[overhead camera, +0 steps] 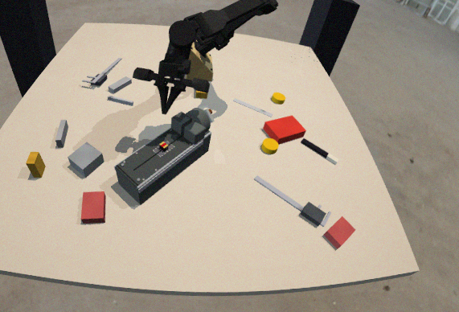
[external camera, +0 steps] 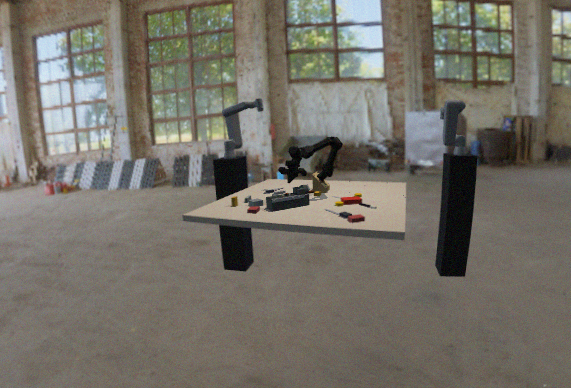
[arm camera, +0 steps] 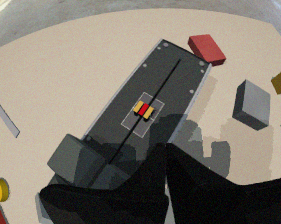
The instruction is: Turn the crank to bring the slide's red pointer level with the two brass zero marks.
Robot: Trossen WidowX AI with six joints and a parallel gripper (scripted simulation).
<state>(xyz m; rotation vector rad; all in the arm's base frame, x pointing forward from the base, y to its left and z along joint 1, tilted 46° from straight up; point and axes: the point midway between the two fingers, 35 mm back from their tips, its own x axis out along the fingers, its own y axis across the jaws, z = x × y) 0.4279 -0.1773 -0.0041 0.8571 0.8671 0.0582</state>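
Note:
The dark machine (overhead camera: 173, 173) (external camera: 288, 202) (arm camera: 161, 70) stands on the table. On its slotted top, the red pointer (overhead camera: 163, 145) (arm camera: 144, 110) sits between two brass marks and looks in line with them in the wrist view. A grey round wheel (overhead camera: 200, 115) is at the machine's rear end, behind two dark blocks, with a small orange-brown part (overhead camera: 211, 111) beside it, perhaps the crank handle. My gripper (overhead camera: 165, 112) (external camera: 290, 180) (arm camera: 164, 148) is shut and empty, above and to the left of the machine's rear end in the top view, apart from the handle.
A grey block (overhead camera: 86, 158) (arm camera: 251, 105) and a red block (overhead camera: 93, 207) (arm camera: 206, 49) lie left of the machine in the top view. A larger red block (overhead camera: 284, 129), yellow discs (overhead camera: 278, 98) (overhead camera: 269, 146) and a caliper-like tool (overhead camera: 279, 193) lie to its right.

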